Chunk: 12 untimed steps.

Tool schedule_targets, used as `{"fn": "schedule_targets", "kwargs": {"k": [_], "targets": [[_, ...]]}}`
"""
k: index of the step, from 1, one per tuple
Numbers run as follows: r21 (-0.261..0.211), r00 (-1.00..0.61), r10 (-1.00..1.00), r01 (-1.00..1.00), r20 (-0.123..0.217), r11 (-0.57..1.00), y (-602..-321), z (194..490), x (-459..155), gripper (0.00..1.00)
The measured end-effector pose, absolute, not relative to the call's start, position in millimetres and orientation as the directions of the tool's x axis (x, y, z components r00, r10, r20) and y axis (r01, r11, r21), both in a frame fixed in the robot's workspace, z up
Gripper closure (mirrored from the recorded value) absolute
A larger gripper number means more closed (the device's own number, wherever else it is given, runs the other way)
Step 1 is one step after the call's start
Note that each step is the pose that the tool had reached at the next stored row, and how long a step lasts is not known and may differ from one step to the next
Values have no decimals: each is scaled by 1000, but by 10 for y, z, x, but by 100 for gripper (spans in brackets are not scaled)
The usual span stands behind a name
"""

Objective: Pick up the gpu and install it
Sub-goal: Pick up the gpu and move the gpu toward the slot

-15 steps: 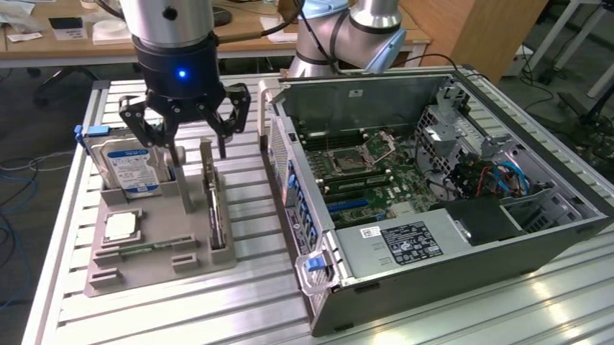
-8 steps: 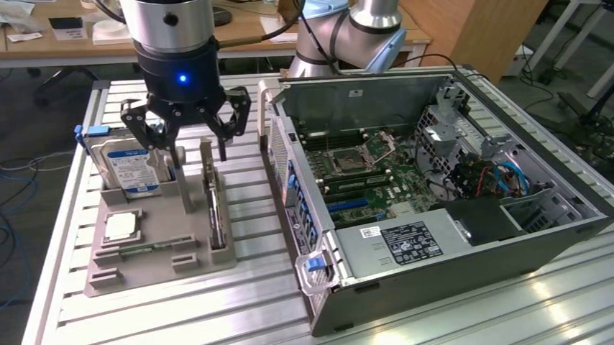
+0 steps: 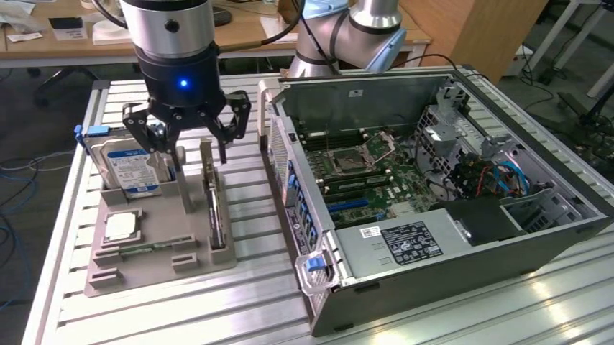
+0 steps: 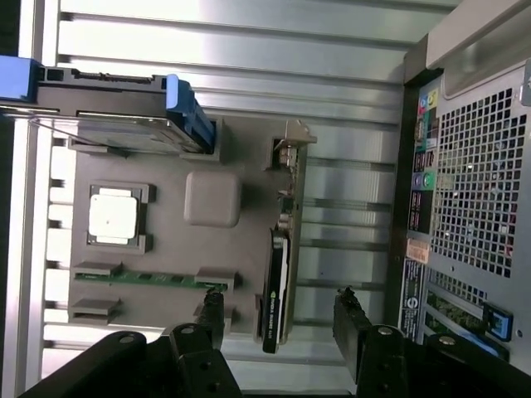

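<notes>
Closest up, gripper (image 4: 280, 308) spread wide, straddling from above the gpu (image 4: 275, 286), upright on edge in grey holder (image 4: 170, 249). Same holder also carrying hard drive (image 4: 116, 124), processor (image 4: 112, 217), memory stick (image 4: 158, 278). Off to the exterior view's right, computer case (image 3: 461, 277) lying open.

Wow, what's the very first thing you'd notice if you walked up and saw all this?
First comes the black tool with its glowing blue light, hanging open above the gpu, which stands on edge in a grey holder at the exterior view's left. Next is the big opened computer case at the exterior view's right, its green board showing inside. A hard drive with a blue label also stands in the holder.
</notes>
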State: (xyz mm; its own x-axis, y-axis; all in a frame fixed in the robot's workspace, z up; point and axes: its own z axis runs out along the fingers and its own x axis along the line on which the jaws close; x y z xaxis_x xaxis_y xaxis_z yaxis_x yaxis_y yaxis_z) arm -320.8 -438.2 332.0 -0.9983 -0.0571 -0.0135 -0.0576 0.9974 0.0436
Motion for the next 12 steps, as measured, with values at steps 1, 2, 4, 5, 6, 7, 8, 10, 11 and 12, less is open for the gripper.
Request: {"fn": "schedule_targets", "kwargs": {"k": [1, 2, 4, 5, 6, 7, 8, 10, 11, 12], "targets": [[44, -998, -57, -58, -14, 997, -4380, 3309, -3207, 35], [44, -998, -57, -58, -14, 997, -4380, 3298, -3207, 35], [44, -998, -57, -58, -14, 997, -4378, 3277, -3207, 35], [44, -998, -57, -58, -14, 997, -4378, 3269, -3207, 35], [43, -998, -57, -58, -13, 997, -4378, 3266, -3207, 35], [43, -998, -57, -58, -13, 997, -4378, 3267, -3208, 35], [43, -998, -57, -58, -13, 997, -4378, 3267, -3208, 35], [43, -998, -57, -58, -14, 997, -4378, 3265, -3208, 35], [43, -998, -57, -58, -14, 997, -4378, 3266, -3208, 35], [44, -998, -57, -58, -14, 997, -4378, 3262, -3207, 35]]}}
